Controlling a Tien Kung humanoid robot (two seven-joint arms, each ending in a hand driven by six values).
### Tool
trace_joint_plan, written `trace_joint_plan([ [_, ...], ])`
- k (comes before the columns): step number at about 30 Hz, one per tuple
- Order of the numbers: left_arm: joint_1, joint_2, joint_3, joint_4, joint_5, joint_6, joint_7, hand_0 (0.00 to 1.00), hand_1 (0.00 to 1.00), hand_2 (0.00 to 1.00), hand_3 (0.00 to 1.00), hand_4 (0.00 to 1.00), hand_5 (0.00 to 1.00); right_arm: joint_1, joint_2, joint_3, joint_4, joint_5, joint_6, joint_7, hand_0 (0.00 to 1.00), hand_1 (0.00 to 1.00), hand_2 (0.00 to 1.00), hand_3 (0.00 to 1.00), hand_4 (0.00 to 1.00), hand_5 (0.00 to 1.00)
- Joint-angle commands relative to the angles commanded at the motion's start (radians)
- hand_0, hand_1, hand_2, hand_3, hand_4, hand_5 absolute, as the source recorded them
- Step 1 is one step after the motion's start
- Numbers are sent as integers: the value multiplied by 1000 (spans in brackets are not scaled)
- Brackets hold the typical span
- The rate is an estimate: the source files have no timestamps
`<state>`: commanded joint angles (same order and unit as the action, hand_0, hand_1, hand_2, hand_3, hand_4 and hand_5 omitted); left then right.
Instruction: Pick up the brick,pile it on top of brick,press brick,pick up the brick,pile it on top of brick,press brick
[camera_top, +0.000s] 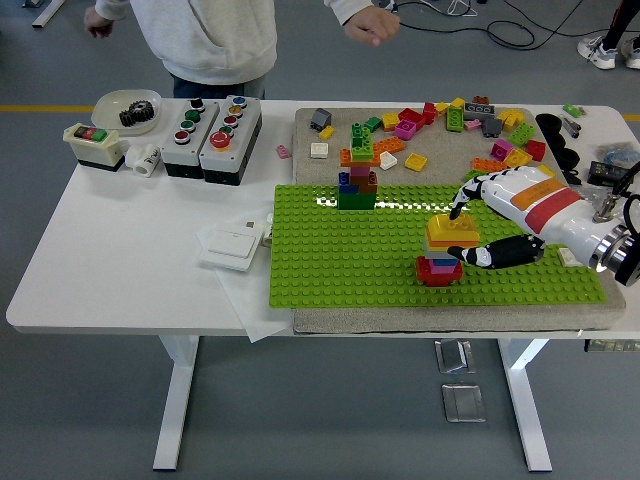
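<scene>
The yellow brick (451, 232) — rigid, light, best held by its sides — sits atop the small stack (440, 262) by the right hand (487, 225), fingers half open.

Bright, even overhead light, soft shadows, sharp focus, a white glitch streak across the green baseplate (330, 260).

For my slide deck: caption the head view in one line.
Robot's right hand presses the yellow brick atop a small brick stack on the green baseplate.
</scene>
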<state>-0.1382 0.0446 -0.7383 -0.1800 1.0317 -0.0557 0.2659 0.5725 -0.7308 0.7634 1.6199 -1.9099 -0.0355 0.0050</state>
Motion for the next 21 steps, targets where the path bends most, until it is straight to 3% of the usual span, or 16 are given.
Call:
trace_joint_plan([
  [8, 1, 0, 1, 0, -1, -1, 0, 783, 729, 637, 557, 581, 599, 2, 5, -16, -5, -11, -4, 1, 712, 678, 755, 693, 821, 486],
  [21, 5, 0, -5, 0, 8, -1, 2, 784, 729, 637, 558, 580, 597, -9, 2, -12, 3, -22, -4, 5, 710, 676, 753, 678, 824, 482],
])
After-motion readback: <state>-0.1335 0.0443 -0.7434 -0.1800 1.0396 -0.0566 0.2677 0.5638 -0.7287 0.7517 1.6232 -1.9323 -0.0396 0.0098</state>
